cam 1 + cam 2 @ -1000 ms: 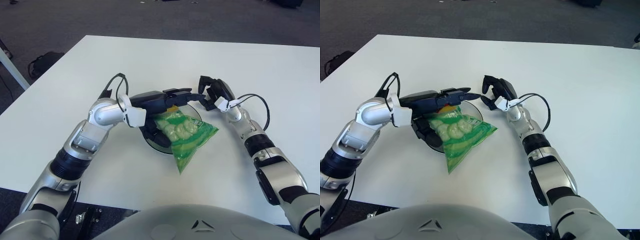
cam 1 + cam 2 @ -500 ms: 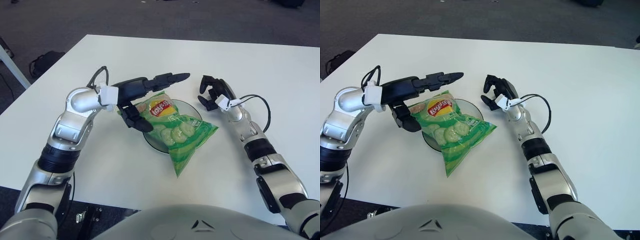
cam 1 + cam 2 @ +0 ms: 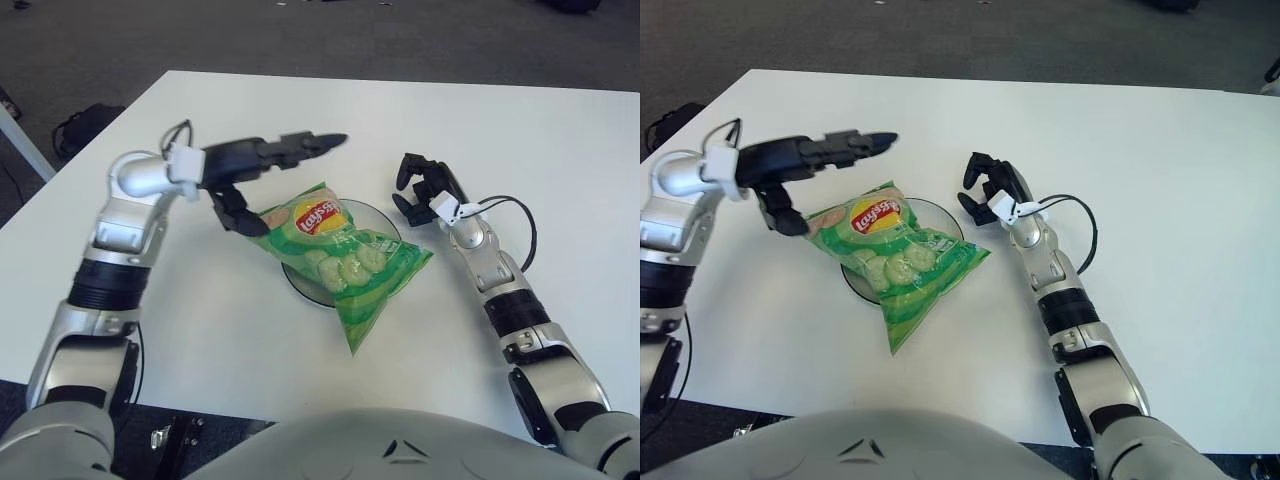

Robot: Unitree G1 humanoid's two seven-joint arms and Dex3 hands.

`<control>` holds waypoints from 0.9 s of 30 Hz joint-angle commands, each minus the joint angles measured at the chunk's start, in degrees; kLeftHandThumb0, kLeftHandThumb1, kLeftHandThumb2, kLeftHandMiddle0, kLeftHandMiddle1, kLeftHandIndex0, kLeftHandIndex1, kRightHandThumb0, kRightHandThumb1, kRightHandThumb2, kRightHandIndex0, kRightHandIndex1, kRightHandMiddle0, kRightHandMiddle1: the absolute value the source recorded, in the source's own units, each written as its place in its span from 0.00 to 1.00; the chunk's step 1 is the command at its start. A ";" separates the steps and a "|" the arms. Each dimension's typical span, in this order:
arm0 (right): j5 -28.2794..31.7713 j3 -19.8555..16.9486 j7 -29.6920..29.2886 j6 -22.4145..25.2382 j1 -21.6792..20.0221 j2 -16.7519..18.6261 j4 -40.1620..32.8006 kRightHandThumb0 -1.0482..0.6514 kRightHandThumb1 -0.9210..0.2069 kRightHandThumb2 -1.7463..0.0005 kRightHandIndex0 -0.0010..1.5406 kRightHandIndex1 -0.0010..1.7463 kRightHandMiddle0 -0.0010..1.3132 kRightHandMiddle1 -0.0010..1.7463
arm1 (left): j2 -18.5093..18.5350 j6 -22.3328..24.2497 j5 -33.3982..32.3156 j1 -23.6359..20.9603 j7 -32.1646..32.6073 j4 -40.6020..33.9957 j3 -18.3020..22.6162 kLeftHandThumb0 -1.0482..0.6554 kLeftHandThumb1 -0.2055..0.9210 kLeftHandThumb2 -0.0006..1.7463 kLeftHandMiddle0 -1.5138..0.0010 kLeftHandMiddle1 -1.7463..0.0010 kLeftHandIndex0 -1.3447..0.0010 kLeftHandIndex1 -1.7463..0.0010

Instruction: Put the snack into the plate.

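A green Lay's snack bag (image 3: 340, 255) lies across a dark round plate (image 3: 375, 214), its lower end hanging over the plate's front rim onto the table. My left hand (image 3: 262, 165) is open, fingers stretched out, above and to the left of the bag, touching nothing. My right hand (image 3: 420, 185) hovers just right of the plate with fingers loosely curled, holding nothing. The bag also shows in the right eye view (image 3: 895, 255).
The white table (image 3: 300, 100) stretches wide around the plate. A dark bag (image 3: 88, 125) lies on the floor past the table's left edge. A cable loops at my right wrist (image 3: 515, 215).
My left hand let go of the snack bag and drew back up and to the left. The bag now rests on the plate. My right hand barely moved.
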 commanded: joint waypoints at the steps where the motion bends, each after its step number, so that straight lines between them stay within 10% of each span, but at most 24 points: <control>1: 0.47 0.80 3.16 5.86 5.57 0.56 2.81 0.33 0.56 0.23 0.83 1.00 0.48 1.00 | -1.87 1.50 -0.43 4.22 6.68 2.05 4.34 0.08 0.76 0.35 0.94 0.97 1.00 0.76; 4: 0.02 0.81 3.47 6.80 5.59 0.48 2.47 0.33 0.55 0.23 0.83 1.00 0.48 1.00 | -7.72 1.38 -1.74 6.48 13.60 8.90 7.26 0.09 0.77 0.34 0.91 0.96 1.00 0.72; 7: -0.36 0.99 3.94 7.62 5.43 0.34 2.26 0.33 0.55 0.23 0.83 1.00 0.48 1.00 | -14.75 -2.11 -0.86 6.60 23.17 17.24 10.15 0.18 0.75 0.41 0.88 0.73 1.00 0.57; 17: 0.95 -1.04 1.72 5.99 5.13 1.94 3.43 0.33 0.56 0.23 0.83 1.00 0.48 1.00 | -25.68 -7.04 8.30 8.72 44.10 20.64 9.50 0.24 0.85 0.45 0.85 0.37 1.00 0.33; 27: 5.18 -4.97 1.41 2.17 3.78 3.04 9.91 0.33 0.56 0.23 0.83 1.00 0.49 1.00 | -25.49 -11.33 10.53 3.36 52.25 34.99 12.38 0.33 0.89 0.43 0.76 0.05 0.87 0.05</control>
